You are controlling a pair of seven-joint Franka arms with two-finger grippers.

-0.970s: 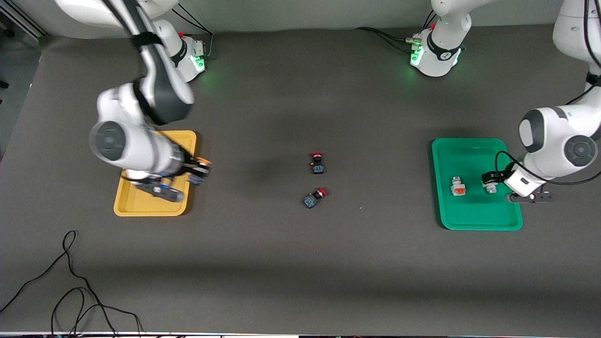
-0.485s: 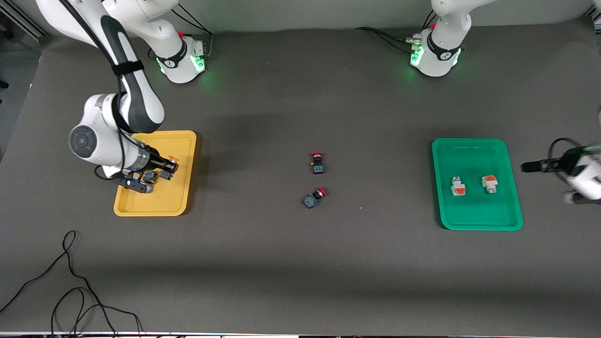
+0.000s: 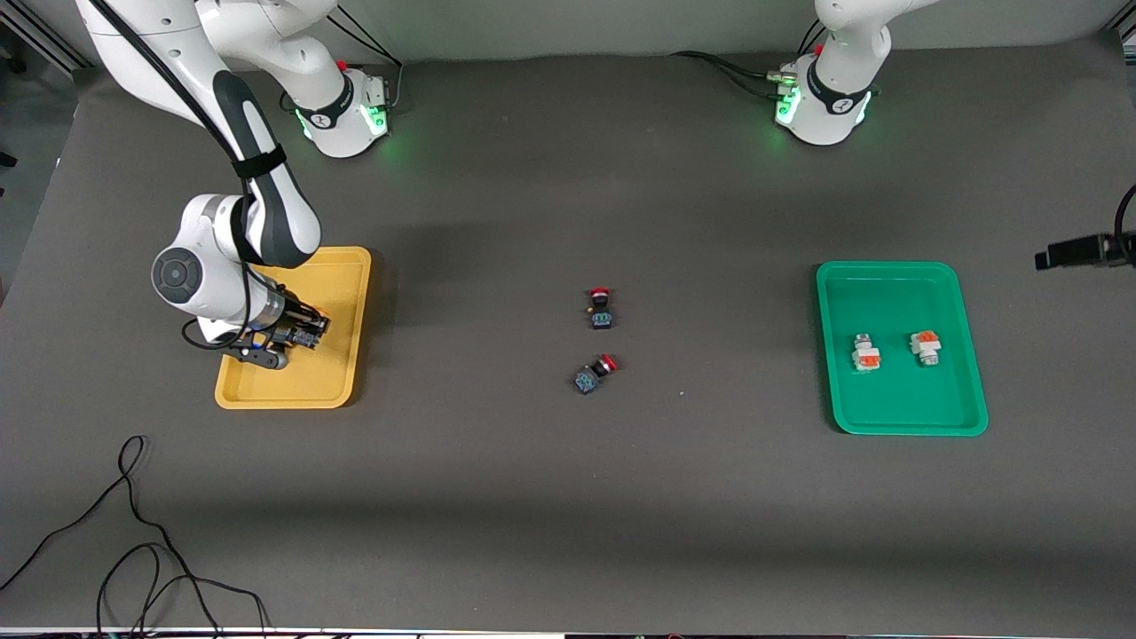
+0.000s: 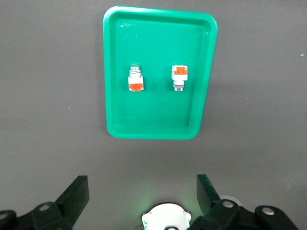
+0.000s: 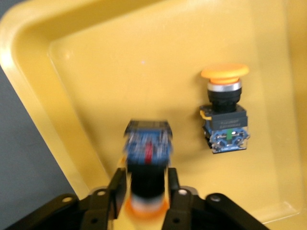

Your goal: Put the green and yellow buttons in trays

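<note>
Over the yellow tray [image 3: 348,266]: the right claw [image 5: 146,188] hangs low inside the rim, its fingers closed on a yellow-capped button [image 5: 146,146]. I cannot tell whether the button touches the floor.
Yellow tray's floor: a second yellow-capped button [image 5: 224,115] lies free just beside the held one.
Change at the yellow tray: a second ago the right claw carried its button at the tray's edge toward mid-surface. Now it is well inside and lower.
Mid-surface: two red-capped switches [image 3: 601,311] lie well apart from the yellow tray and are not wanted.
Green tray [image 3: 887,288]: it sits toward the left arm's end of the surface, well apart from the yellow tray. Two white-bodied buttons [image 4: 135,79] lie in it, side by side and apart.
Left claw [image 4: 141,194]: wide open and empty, it is still moving, high over bare surface beside the green tray.
Change at the green tray: a second ago the left claw was at the second white-bodied button. It has since let go and drawn clear.
Meaning: three buttons look placed. By my judgement only the right claw's release remains.
</note>
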